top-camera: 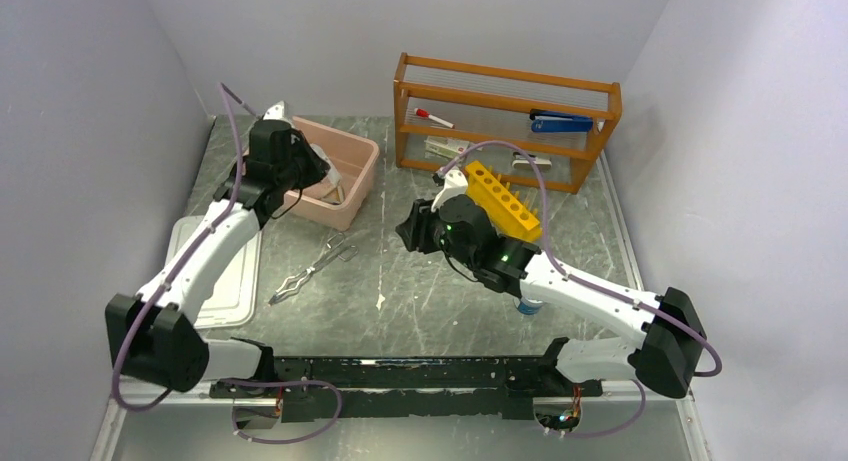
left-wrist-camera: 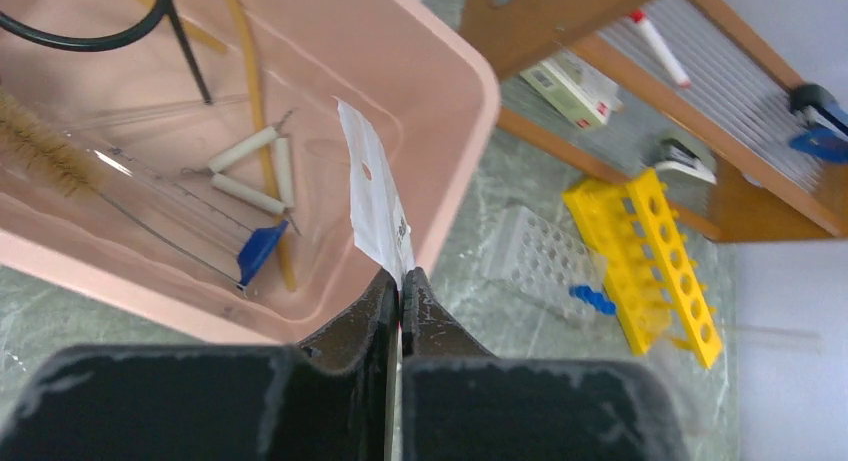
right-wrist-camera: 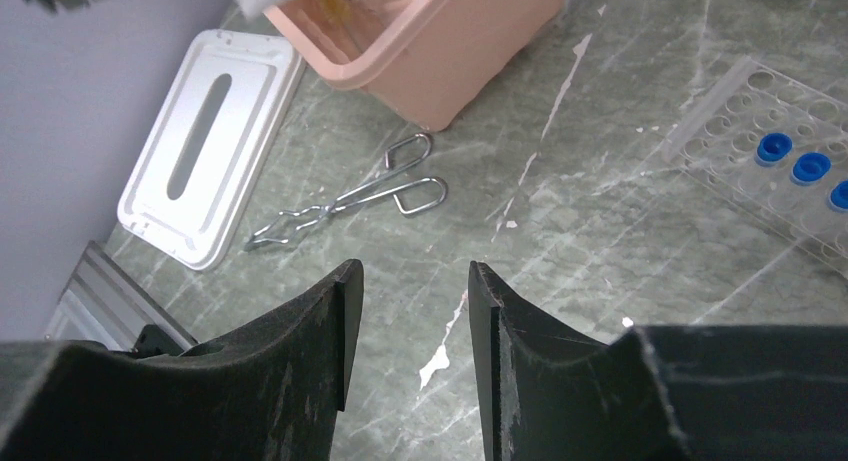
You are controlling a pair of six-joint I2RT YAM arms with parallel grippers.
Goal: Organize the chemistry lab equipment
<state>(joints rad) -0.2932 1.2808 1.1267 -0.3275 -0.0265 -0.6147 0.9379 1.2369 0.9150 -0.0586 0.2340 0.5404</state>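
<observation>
The left gripper [left-wrist-camera: 400, 284] is pinched fully shut on the upper end of a thin white packet [left-wrist-camera: 374, 191], which hangs down over the near wall of a pink bin [left-wrist-camera: 470, 81] at the back left of the green marbled table [top-camera: 400, 301]. Inside the bin lie a black wire ring [left-wrist-camera: 90, 39], a length of tan tubing [left-wrist-camera: 255, 91], a brown bristle brush [left-wrist-camera: 35, 146], several short white rods [left-wrist-camera: 240, 171] on wire and a clear glass tube [left-wrist-camera: 170, 206] with a blue tip. The right gripper [right-wrist-camera: 405, 281] hangs over bare table near the middle, its jaws parted about halfway with nothing between them. Silvery metal tongs [right-wrist-camera: 350, 196] lie flat on the table in front of the bin, apart from it and from both grippers, with a white lid [right-wrist-camera: 200, 146] flat at the table's left edge. To the right, a clear rack [right-wrist-camera: 760, 131] holding blue-capped tubes [right-wrist-camera: 773, 147] lies just beside a yellow rack [left-wrist-camera: 660, 261], both in front of a wooden shelf [top-camera: 505, 81] at the back of the table. On the shelf rest a red-capped marker [top-camera: 432, 117] and a blue stapler [top-camera: 560, 124]. Whether the packet touches the bin's wall cannot be told from the left wrist view.
</observation>
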